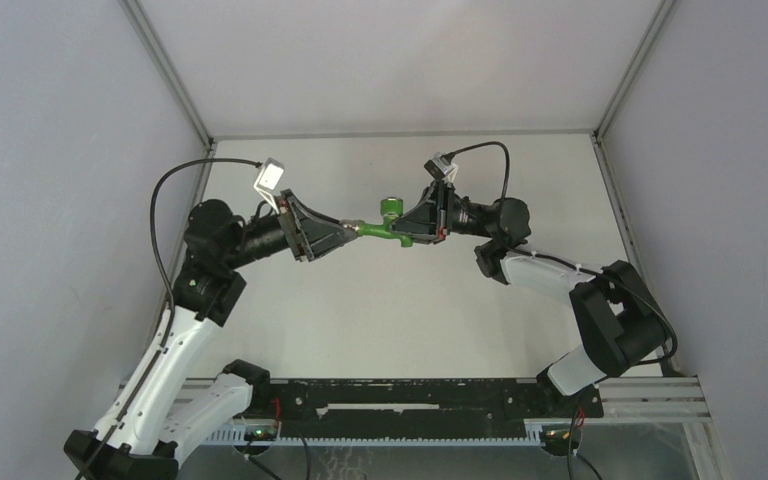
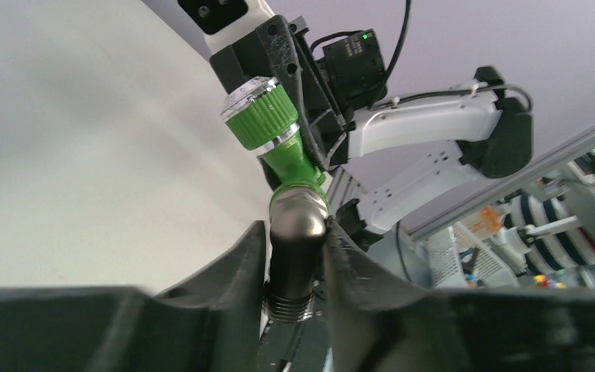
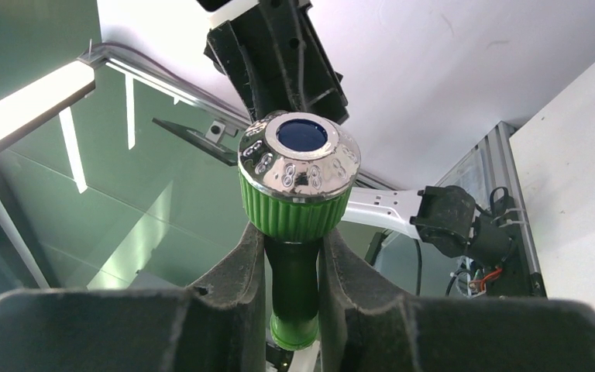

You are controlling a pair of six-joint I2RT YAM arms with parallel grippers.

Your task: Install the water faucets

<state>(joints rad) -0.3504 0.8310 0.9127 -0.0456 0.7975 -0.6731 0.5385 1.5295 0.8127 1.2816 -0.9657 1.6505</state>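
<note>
The bright-green tap (image 1: 388, 222) hangs in mid-air above the white table (image 1: 410, 320), held from both sides. My left gripper (image 1: 346, 234) comes in from the left. In the left wrist view this gripper (image 2: 296, 231) is shut on the grey metal elbow fitting (image 2: 297, 221), whose threaded end (image 2: 288, 304) sits deep between the fingers. The green stem and ribbed knob (image 2: 262, 118) rise from the elbow. My right gripper (image 1: 407, 232) comes in from the right. In the right wrist view that gripper (image 3: 293, 242) is shut on the green tap body (image 3: 294, 287), just under the chrome-capped knob (image 3: 300, 174).
Grey enclosure walls with aluminium posts (image 1: 175, 80) close in the table on the left, back and right. A black rail (image 1: 410, 398) runs along the near edge between the arm bases. Cables loop off both wrists.
</note>
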